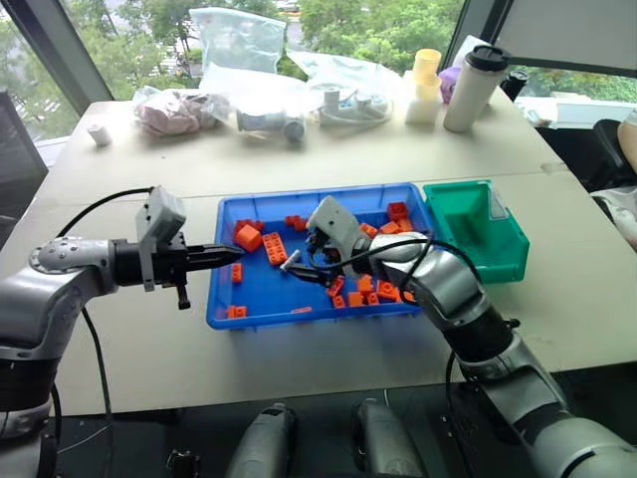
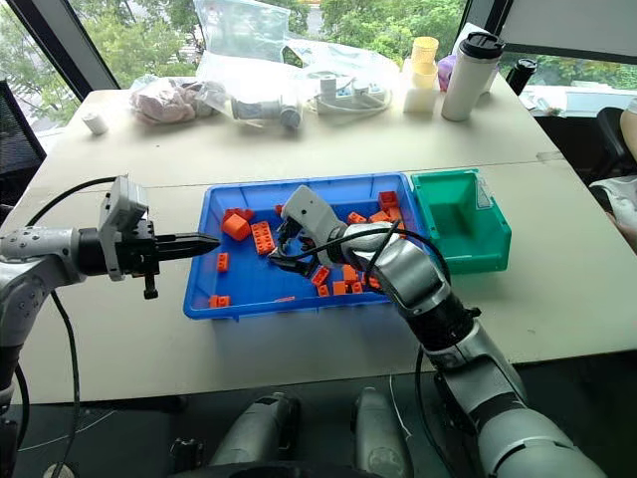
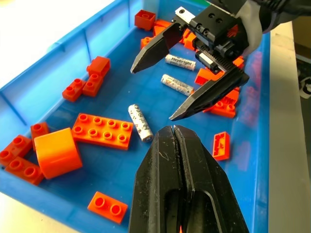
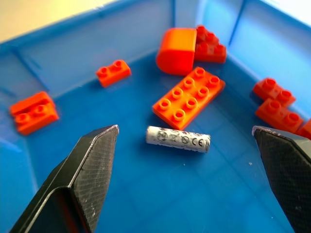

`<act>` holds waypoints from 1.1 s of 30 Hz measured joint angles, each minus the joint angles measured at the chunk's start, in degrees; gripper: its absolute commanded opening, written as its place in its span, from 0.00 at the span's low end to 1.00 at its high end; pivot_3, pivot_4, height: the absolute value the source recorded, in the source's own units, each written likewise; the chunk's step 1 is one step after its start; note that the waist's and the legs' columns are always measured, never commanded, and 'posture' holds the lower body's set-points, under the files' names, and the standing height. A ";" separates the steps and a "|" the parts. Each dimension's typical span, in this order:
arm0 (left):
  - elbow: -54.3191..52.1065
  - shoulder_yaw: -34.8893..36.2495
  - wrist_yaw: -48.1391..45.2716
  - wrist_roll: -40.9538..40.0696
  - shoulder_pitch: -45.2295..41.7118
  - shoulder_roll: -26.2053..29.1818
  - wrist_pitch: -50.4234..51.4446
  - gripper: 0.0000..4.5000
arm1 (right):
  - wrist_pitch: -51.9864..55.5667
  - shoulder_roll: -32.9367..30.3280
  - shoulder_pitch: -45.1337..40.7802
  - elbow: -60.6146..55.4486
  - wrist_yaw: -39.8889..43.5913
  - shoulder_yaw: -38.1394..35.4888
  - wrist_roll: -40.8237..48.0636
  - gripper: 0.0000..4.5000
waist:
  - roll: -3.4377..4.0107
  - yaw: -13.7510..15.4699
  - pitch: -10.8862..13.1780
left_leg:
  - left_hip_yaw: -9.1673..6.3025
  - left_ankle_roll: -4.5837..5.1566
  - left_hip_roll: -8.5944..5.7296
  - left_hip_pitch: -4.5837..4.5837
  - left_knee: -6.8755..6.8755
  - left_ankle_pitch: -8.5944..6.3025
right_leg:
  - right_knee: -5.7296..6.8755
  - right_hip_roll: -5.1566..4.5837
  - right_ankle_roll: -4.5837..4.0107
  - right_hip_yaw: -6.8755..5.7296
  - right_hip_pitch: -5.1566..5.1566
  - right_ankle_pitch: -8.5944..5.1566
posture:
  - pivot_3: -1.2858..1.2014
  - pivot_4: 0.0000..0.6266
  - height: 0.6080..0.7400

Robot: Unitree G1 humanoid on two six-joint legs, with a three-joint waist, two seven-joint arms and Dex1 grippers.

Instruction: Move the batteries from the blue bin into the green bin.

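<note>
The right gripper (image 3: 167, 92) hangs inside the blue bin (image 1: 261, 311) with its fingers spread wide and nothing between them, poised just above one of the batteries (image 4: 178, 139), which lies flat on the bin floor beside a long orange brick (image 4: 188, 98). Two more batteries (image 3: 178, 85) lie close by among the scattered bricks. The left gripper (image 3: 174, 133) hovers over the bin's left edge, fingers pressed together and empty, while the green bin (image 1: 476, 230) sits against the blue bin's right end on the worktop (image 1: 328, 156).
</note>
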 measured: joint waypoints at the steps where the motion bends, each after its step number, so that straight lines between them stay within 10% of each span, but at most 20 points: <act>1: 0.02 0.00 0.03 0.04 -0.01 0.00 -0.05 0.00 | -0.02 1.05 -0.49 1.33 -0.47 0.18 -0.60 1.00 | 0.00 -0.16 0.00 | 0.04 0.02 -0.01 0.01 0.00 -0.01 | 0.00 0.00 0.00 0.02 0.00 0.00 | 0.52 0.24 1.00; 33: -2.14 0.58 1.34 0.12 2.82 0.11 -0.28 0.00 | 0.64 8.41 -2.11 8.31 -0.23 5.04 -8.51 1.00 | 0.00 -0.62 0.00 | -0.01 0.16 0.12 0.06 -0.12 -0.09 | 0.18 0.09 -0.01 0.02 -0.16 0.00 | 0.52 0.24 1.00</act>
